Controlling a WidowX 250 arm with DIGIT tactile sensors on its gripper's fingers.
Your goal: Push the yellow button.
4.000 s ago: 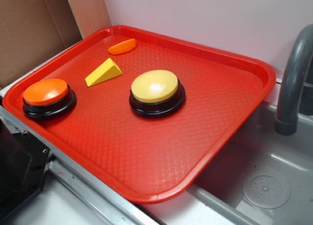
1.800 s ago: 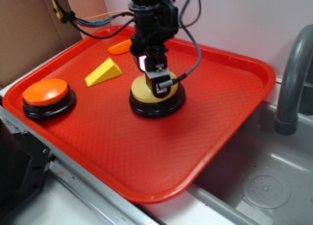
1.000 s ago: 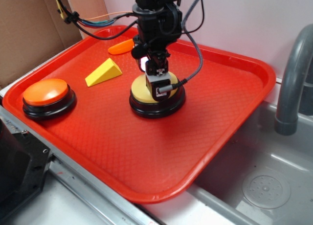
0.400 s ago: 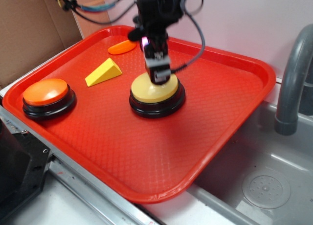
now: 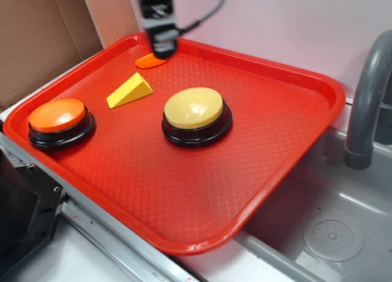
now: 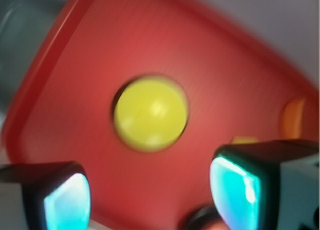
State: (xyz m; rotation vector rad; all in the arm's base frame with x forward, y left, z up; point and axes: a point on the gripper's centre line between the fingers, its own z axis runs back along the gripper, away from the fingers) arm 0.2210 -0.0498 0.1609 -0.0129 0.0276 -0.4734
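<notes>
1. Yellow button (image 5: 193,107) sits near the middle of the red tray (image 5: 294,116), on its round black base
2. Its pale top is shiny, and nothing is touching it
3. From the wrist camera the yellow button (image 6: 151,113) looks like a blurry yellow circle on the red tray (image 6: 65,105), far below the fingers
4. The gripper (image 5: 160,40) is up near the back edge of the tray, well apart from the yellow button
5. In the outside view it is blurry, and I cannot tell from there how its fingers stand
6. In the wrist view the two fingers (image 6: 240,190) are spread apart with a wide gap between them, and they hold nothing
7. An orange button (image 5: 57,115) with a black base sits at the left edge of the tray
8. A small yellow wedge block (image 5: 129,90) lies between the orange button and the back of the tray
9. A flat orange piece (image 5: 152,60) lies near the back edge, just under the gripper
10. The tray rests partly over a grey sink (image 5: 334,227), and a grey tap (image 5: 367,98) stands on the right
11. Brown cardboard (image 5: 37,37) stands behind the tray on the left
</notes>
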